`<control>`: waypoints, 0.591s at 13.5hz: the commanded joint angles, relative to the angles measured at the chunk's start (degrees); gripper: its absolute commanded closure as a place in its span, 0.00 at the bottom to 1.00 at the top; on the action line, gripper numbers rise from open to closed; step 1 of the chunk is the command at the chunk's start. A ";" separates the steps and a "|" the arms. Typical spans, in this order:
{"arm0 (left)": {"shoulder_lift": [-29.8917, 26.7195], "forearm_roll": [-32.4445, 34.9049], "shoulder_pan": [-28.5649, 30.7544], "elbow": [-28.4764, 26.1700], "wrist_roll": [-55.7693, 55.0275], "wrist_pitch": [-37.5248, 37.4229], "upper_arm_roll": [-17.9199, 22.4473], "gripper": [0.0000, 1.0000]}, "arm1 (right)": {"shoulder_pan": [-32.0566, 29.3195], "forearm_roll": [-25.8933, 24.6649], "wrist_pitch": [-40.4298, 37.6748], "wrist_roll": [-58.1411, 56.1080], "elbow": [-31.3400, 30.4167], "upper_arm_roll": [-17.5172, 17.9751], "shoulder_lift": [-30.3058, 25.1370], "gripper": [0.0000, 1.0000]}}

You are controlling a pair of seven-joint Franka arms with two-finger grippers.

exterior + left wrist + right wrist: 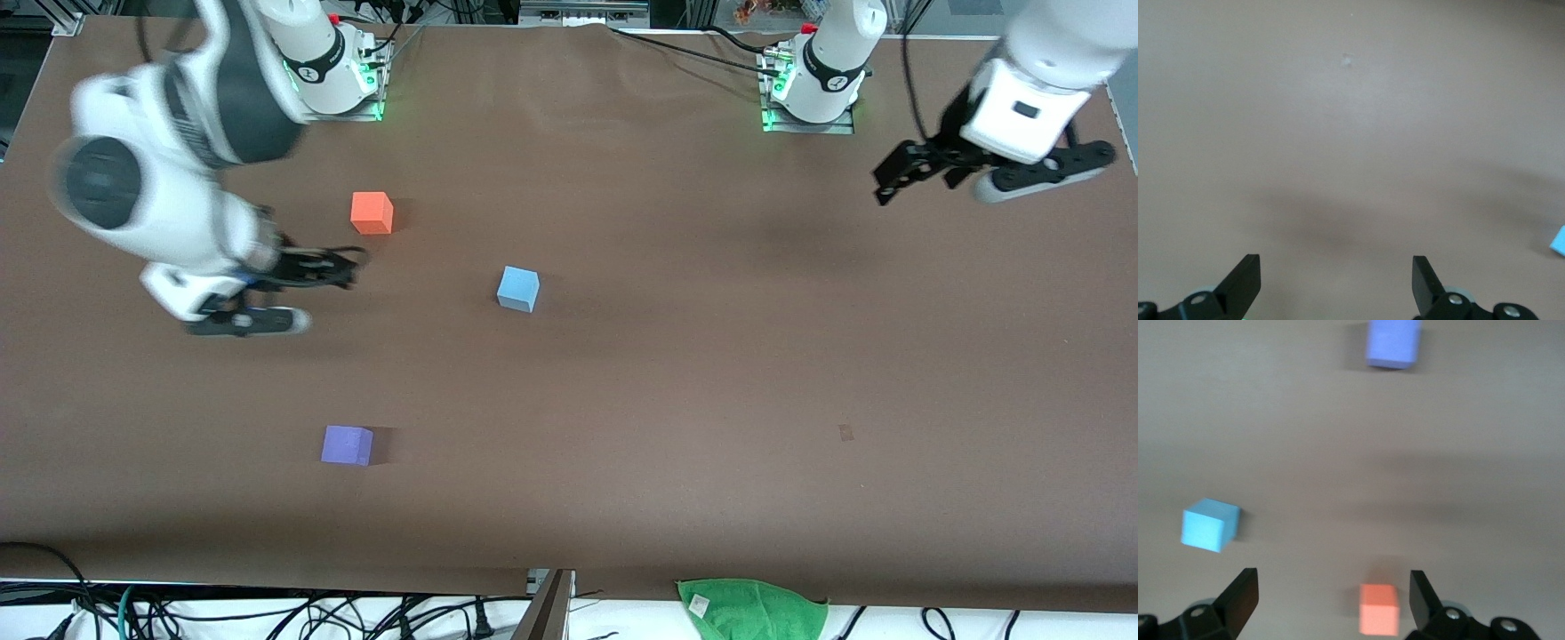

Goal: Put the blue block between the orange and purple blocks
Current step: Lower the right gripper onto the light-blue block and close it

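- Resting on the brown cloth-covered table point(676, 373), the small matte sky-blue cube point(518, 289) sits alone near the middle, untouched by either gripper.
- The bright orange matte cube point(372, 212) lies toward the right arm's end, farther from the front camera than the blue cube.
- The violet-purple matte cube point(347, 444) lies nearer to the front camera than both others, well apart from them.
- Right gripper point(307, 289): raised over bare table beside the orange cube, jaws spread wide, holding nothing.
- Left gripper point(916, 173): over the table's left-arm end, jaws wide, empty; arm moving.
- A green cloth point(751, 609) lies at the table edge nearest the front camera.
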 commanded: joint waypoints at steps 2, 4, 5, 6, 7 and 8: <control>0.32 0.14 6.23 -2.69 11.62 1.13 -0.91 0.00 | 7.40 0.34 7.88 12.31 -0.53 -0.46 5.25 0.00; 1.11 -0.04 6.24 -2.61 11.63 2.44 -0.91 0.00 | 10.48 0.34 12.10 18.37 -0.53 -0.46 8.41 0.00; 2.42 0.04 6.23 -1.91 11.63 3.67 -0.91 0.00 | 12.06 0.34 13.51 21.36 -0.62 -0.46 9.91 0.00; 4.26 0.04 6.23 -0.34 11.63 3.95 -0.91 0.00 | 13.65 0.34 14.13 24.09 -0.62 -0.55 11.23 0.00; 6.80 0.04 6.23 1.77 11.63 3.95 -0.91 0.00 | 14.44 0.25 14.57 26.47 -0.71 -0.55 12.37 0.00; 9.26 0.04 6.32 4.57 11.63 3.86 -0.91 0.00 | 15.41 0.25 15.97 29.19 -1.23 -0.55 13.08 0.00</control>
